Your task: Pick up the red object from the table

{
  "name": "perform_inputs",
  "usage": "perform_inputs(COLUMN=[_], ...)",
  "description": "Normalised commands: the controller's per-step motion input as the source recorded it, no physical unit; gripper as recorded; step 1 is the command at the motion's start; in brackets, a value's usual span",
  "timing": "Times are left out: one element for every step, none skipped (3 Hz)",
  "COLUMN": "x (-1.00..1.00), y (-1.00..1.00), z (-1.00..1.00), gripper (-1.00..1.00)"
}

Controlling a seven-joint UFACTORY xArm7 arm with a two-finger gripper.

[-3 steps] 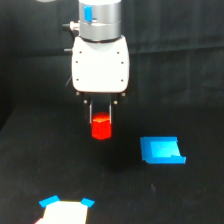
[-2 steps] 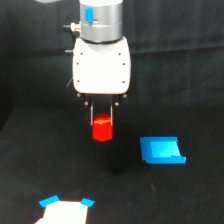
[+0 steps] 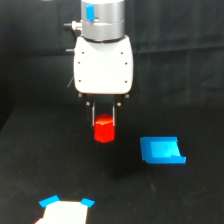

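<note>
The red object point(image 3: 104, 130) is a small bright red stubby block with an orange-tinted top. It sits between the two thin dark fingers of my gripper point(image 3: 104, 125), which hangs from the white arm body in the upper middle of the exterior view. The fingers are closed against its sides. The block hangs clear above the black table point(image 3: 40, 165).
A bright blue tray-like piece point(image 3: 161, 150) lies on the table toward the exterior view's right of the gripper. A white piece with blue corners point(image 3: 65, 211) lies at the bottom left edge.
The gripper and the red block have moved a little lower in the picture and shifted slightly to the exterior view's right; the arm body appears larger. The blue tray has not moved.
</note>
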Motion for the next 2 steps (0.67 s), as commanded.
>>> perform_inputs(x=[0.03, 0.02], y=[0.21, 0.08], z=[0.09, -0.09], gripper=[-0.79, -0.84])
